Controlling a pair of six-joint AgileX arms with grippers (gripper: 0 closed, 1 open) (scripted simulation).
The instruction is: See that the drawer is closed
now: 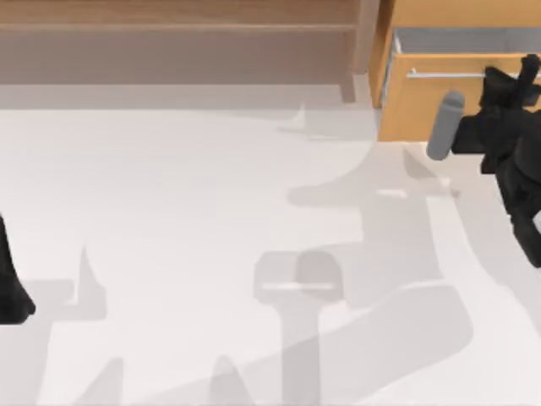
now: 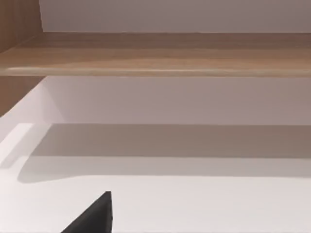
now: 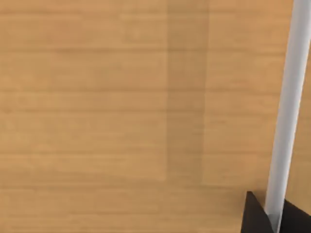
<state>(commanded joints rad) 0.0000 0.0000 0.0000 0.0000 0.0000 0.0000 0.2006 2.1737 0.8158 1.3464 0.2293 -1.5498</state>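
Note:
The drawer point(image 1: 423, 106) stands at the table's far right, pulled out a little, so a strip of its pale inner wall point(image 1: 456, 40) shows behind the orange-tan front. Across the front runs a thin silver bar handle point(image 1: 444, 74). My right gripper point(image 1: 526, 72) is partway along that handle. In the right wrist view the handle point(image 3: 289, 107) passes between the two black fingertips point(image 3: 253, 217), which touch it on both sides. My left arm point(image 1: 12, 288) is parked at the table's left edge.
A long, darker brown shelf unit point(image 1: 177, 42) runs along the back of the table, left of the drawer, and also appears in the left wrist view point(image 2: 155, 53). The white tabletop point(image 1: 211, 211) spreads out in front of it.

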